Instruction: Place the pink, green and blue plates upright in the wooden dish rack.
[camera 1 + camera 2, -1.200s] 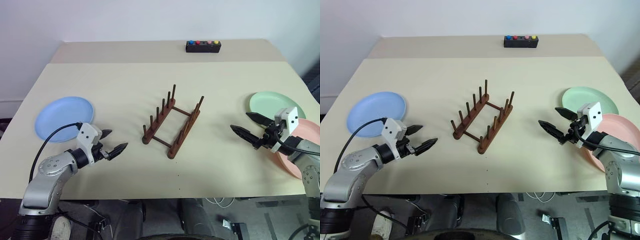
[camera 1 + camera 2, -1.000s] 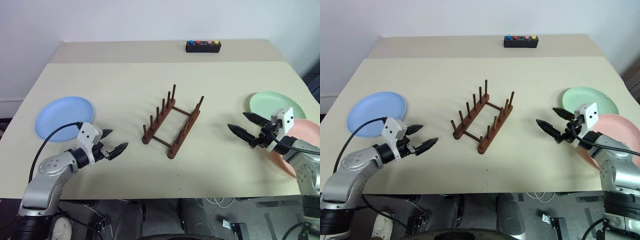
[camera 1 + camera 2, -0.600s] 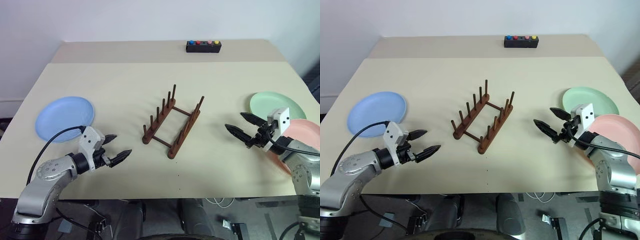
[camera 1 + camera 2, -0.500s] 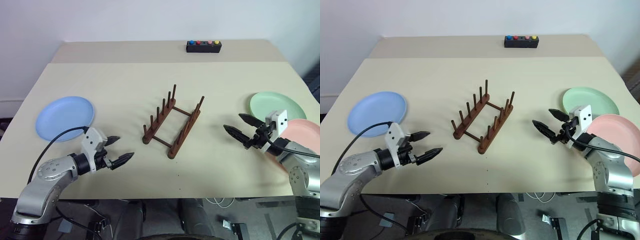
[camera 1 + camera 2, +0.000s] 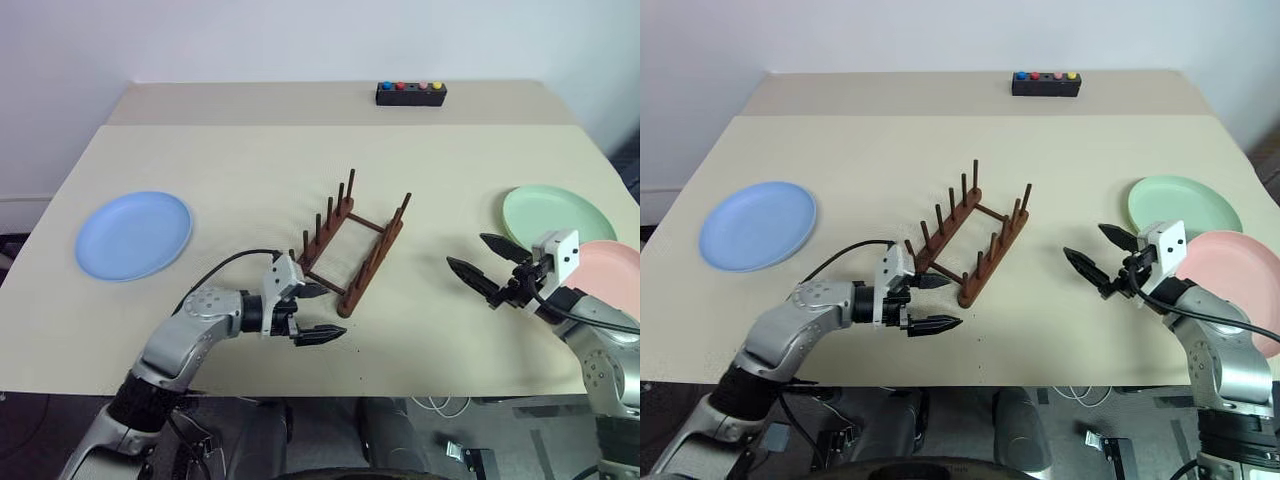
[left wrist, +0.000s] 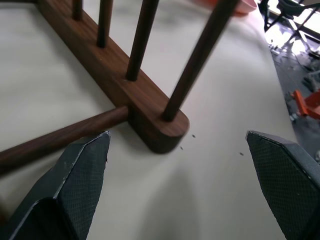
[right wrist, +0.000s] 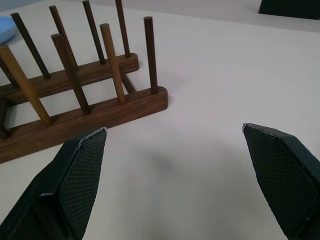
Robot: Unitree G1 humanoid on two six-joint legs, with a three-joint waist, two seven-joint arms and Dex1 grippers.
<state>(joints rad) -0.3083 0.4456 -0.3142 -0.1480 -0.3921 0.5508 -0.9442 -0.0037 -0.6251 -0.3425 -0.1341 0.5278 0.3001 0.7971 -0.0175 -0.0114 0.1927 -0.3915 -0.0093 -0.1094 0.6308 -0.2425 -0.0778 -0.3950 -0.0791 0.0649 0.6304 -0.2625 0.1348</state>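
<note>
The dark wooden dish rack stands empty in the middle of the table, pegs up. The blue plate lies flat at the left. At the right, the green plate lies flat with the pink plate just in front of it. My left gripper is open, pointing right, at the rack's near end with nothing between its fingers. My right gripper is open and empty, left of the pink and green plates, pointing toward the rack.
A small black box with coloured buttons sits at the table's far edge. Bare table lies between the rack and each plate. The near table edge runs just below both arms.
My left arm has swung right, from beside the blue plate to the near end of the rack, still open. The right gripper has hardly moved.
</note>
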